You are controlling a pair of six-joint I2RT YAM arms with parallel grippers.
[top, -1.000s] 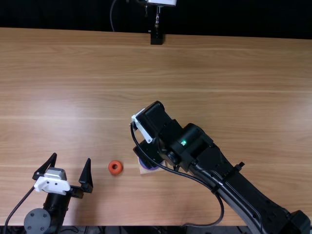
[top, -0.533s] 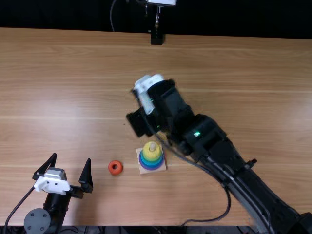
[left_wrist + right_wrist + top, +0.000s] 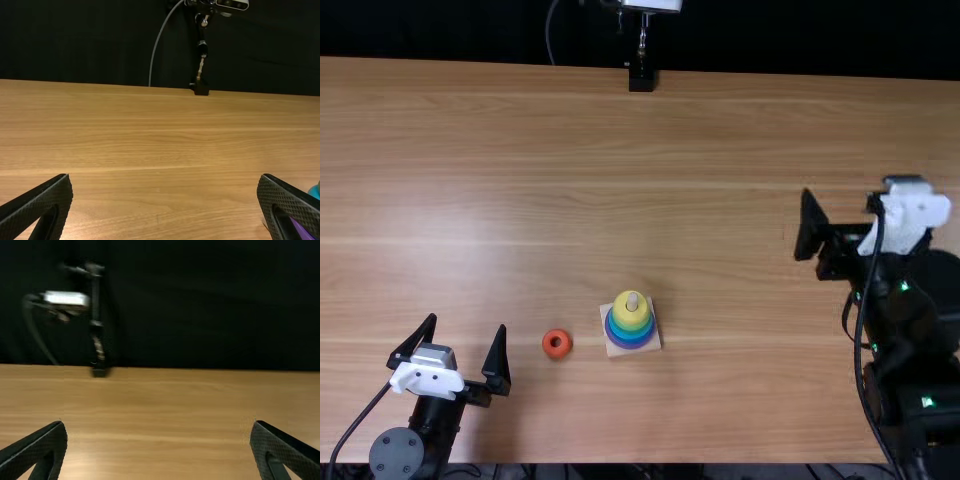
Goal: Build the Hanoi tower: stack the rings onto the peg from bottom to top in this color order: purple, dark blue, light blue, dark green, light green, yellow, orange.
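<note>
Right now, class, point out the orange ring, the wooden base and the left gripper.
Orange ring [image 3: 557, 354], top view: its near side.
Wooden base [image 3: 614, 351], top view: its near left corner.
Left gripper [image 3: 468, 321], top view: midway between its fingertips.

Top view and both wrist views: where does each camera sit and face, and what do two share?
Top: above the table's near edge, looking steeply down and forward; left arm and right arm show.
Left wrist: on the left arm, facing across the table; its open jaws show.
Right wrist: on the right arm, facing the table's far edge; its open jaws show.
Shared by top and left wrist: the ring stack.
</note>
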